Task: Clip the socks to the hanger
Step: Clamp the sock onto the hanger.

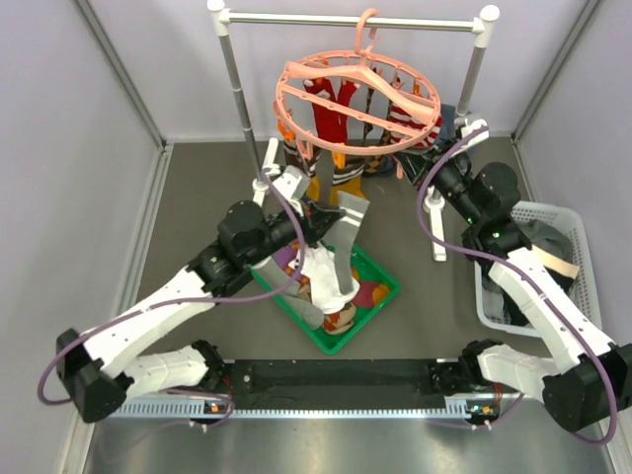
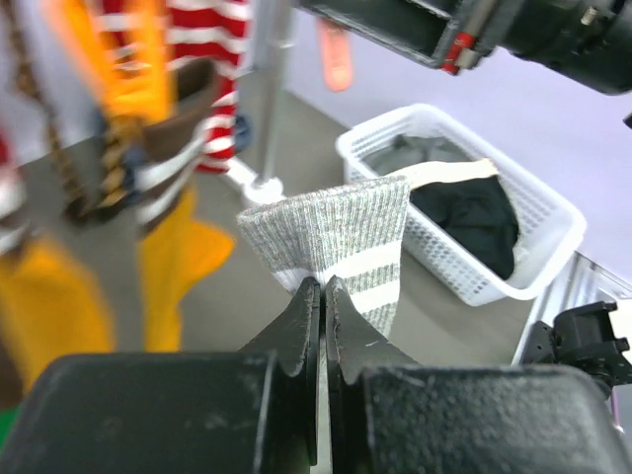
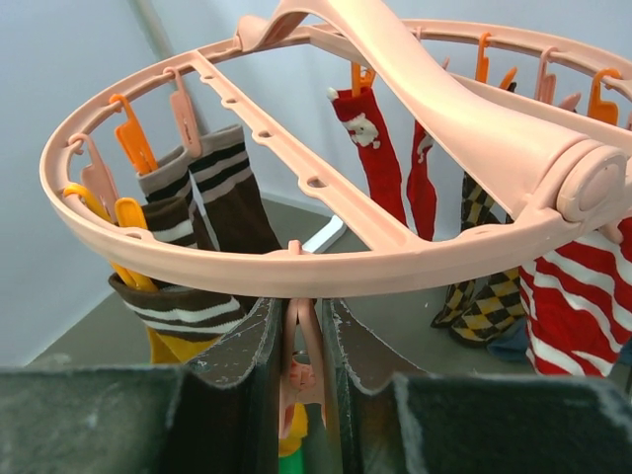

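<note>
Pale lilac walls close in a grey table (image 1: 197, 197), seen from above. At its far side the hanger (image 1: 357, 97) is hung by its hook from a silver rail (image 1: 351, 20), with several socks (image 1: 326, 123) already clipped beneath the ring. A green tray (image 1: 387, 289) holding more fabric lies between the arms, and a white basket (image 1: 553, 206) stands at the right. A grey sock (image 1: 344, 252) is held up over the tray by the left gripper (image 1: 331, 222), below the ring and apart from it. The right gripper (image 1: 439, 133) is raised to the ring's right rim.

From the left wrist, the jaws are seen pressed shut on the grey sock — white-banded, its cuff standing free above the fingertips.

From the right wrist, the jaws are set close on either side of a salmon clip (image 3: 296, 360) under the rim, and it appears to be pinched between them. Whether its mouth is parted is hidden.

The clipping of the grey sock is judged to be the step in hand. For the next move, the cuff would need to be lifted and carried across to the pinched clip — then fed into its mouth, with the squeeze let go only once the fabric is seated.
</note>
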You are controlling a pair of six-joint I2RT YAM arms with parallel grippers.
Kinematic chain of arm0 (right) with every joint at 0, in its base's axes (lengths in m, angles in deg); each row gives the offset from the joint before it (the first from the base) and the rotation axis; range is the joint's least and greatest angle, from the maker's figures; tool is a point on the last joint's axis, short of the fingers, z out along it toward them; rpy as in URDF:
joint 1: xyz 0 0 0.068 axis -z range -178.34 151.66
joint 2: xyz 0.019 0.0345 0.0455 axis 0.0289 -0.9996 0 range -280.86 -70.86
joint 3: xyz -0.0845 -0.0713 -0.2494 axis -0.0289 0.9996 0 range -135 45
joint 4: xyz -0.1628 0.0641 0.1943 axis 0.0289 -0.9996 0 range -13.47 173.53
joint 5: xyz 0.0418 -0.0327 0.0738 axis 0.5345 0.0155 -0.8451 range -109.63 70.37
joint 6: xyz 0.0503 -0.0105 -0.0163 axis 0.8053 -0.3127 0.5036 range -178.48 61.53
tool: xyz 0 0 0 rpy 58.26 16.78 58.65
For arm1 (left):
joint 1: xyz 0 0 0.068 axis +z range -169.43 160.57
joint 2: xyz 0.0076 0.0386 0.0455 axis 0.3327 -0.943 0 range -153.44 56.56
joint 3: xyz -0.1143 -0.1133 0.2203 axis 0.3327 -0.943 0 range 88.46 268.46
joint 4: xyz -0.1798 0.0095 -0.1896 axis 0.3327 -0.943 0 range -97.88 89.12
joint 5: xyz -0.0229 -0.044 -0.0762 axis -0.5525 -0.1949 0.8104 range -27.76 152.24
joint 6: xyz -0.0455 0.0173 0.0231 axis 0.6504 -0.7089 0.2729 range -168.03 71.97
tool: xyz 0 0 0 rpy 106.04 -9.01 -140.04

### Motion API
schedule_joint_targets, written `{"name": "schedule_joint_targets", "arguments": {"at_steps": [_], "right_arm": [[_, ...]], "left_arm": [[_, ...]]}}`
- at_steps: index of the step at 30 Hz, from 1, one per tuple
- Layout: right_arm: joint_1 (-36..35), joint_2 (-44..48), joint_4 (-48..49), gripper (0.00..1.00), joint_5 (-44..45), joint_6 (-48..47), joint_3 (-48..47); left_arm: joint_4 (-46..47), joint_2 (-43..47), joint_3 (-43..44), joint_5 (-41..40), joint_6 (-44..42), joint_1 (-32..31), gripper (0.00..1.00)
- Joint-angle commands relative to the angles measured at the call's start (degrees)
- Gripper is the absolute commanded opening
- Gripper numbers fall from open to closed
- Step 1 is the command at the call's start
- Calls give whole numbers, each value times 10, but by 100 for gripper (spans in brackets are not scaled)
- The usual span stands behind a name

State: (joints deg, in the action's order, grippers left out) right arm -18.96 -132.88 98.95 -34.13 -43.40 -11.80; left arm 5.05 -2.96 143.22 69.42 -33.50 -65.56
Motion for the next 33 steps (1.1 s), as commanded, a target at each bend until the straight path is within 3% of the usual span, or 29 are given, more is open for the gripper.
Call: {"name": "schedule_joint_targets", "arguments": {"at_steps": [1,9,19,33], "right_arm": [[-7,-1,-12,7,-16,18,-31],[-7,2,-5,7,-33,36,-39],[-7,4,12,7,-51,65,-30],[-8,-1,15,7,-51,62,-22]], "left_arm": [[173,-60,20,65,-17,-7,0],[413,-196,0,43,3,-8,0],[479,-277,17,11,25,-6,0],[516,-286,29,13,51,-4,0]]}}
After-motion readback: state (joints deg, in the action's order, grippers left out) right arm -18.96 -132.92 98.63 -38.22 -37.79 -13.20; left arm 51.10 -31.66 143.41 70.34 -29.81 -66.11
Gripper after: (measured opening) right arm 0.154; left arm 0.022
